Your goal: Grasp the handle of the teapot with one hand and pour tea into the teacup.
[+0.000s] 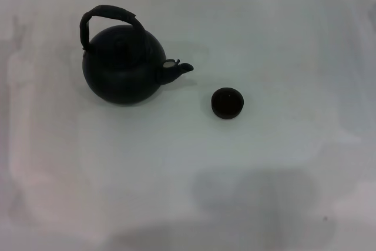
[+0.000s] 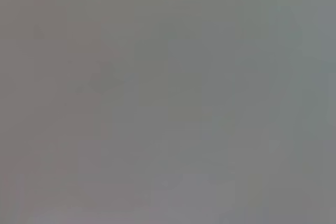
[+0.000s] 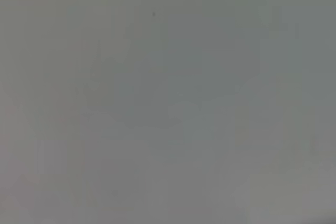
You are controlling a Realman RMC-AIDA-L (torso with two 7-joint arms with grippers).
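One teapot (image 1: 122,70) with its arched handle (image 1: 108,17) and one teacup (image 1: 227,103) stand apart on the desk (image 1: 282,39) — no jaws show, so their state cannot be told.

We find no readable text, labels, brands or numbers on the teapot (image 1: 122,69), teacup (image 1: 227,103) or counter (image 1: 282,39).

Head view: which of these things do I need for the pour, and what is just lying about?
Needed:
- teapot, upright, spout toward the cup
- handle, arched over the pot
- teacup, apart from the spout

Lying about:
- nothing besides the white table; neither gripper shows in any view
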